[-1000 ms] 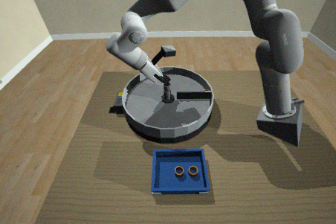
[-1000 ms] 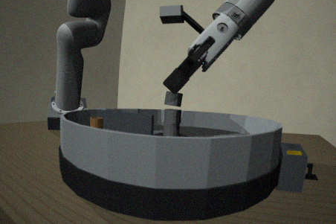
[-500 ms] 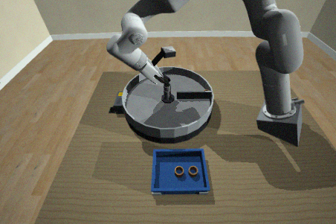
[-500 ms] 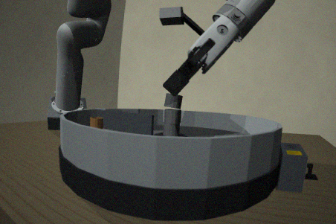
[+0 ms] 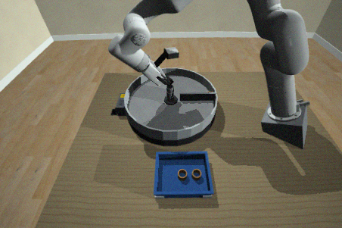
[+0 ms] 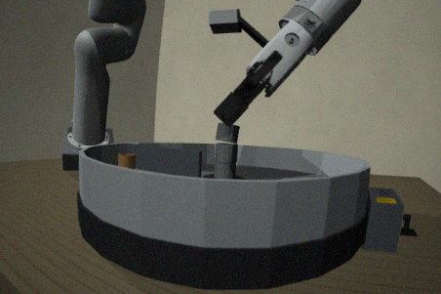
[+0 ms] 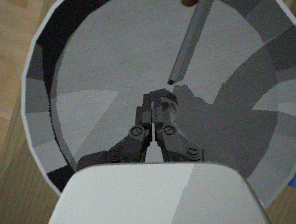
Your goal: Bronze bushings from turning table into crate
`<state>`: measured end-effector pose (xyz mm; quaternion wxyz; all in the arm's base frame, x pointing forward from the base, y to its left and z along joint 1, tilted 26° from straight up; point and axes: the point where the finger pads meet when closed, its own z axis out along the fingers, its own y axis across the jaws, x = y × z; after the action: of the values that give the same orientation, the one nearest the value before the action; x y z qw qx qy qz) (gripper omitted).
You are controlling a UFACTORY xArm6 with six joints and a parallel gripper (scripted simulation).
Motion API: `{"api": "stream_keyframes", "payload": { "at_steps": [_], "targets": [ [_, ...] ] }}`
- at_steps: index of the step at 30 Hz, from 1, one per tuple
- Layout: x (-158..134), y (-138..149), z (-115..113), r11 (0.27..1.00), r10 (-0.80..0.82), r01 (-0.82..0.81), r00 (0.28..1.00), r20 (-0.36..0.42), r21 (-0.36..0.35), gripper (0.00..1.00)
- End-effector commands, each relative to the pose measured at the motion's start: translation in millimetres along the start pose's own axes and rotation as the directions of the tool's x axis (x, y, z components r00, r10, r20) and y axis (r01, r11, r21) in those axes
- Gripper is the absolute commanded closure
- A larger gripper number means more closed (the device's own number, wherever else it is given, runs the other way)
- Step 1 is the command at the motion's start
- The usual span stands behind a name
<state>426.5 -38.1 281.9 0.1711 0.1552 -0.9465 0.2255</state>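
The gripper (image 5: 169,82) (image 6: 226,117) (image 7: 153,102) is shut, its fingers tilted over the middle of the turning table (image 5: 166,135) (image 6: 234,213) (image 7: 82,65). A dark grey steel bushing (image 6: 227,133) hangs at the fingertips, apparently pinched by its wall, slightly tilted just above the centre post (image 6: 225,159). In the wrist view the fingers partly hide it. One bronze bushing (image 6: 127,160) (image 7: 188,2) stands on the turning table beside the divider; the top view barely shows it. Two bronze bushings (image 5: 182,174) (image 5: 196,173) lie in the blue crate (image 5: 157,175). Another steel bushing sits on top of the centre post, below the held one.
The turning table has a raised rim and an upright divider (image 5: 197,98) (image 6: 168,161) (image 7: 190,42) running from near the post to the rim. A grey box with a yellow mark (image 5: 121,101) (image 6: 383,221) stands against its outside. The arm's base is at the right in the top view.
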Motion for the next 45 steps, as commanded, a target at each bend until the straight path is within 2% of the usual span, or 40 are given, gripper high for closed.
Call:
{"api": "stream_keyframes", "payload": {
  "at_steps": [1,35,45],
  "targets": [
    [0,-1,-2,1.0,0.001,-0.001,1.0,0.004,0.001,0.88],
    [0,-1,-2,1.0,0.001,-0.001,1.0,0.004,0.001,0.88],
    [17,-1,-22,1.0,0.001,-0.001,1.0,0.004,0.001,0.88]
  ]
}}
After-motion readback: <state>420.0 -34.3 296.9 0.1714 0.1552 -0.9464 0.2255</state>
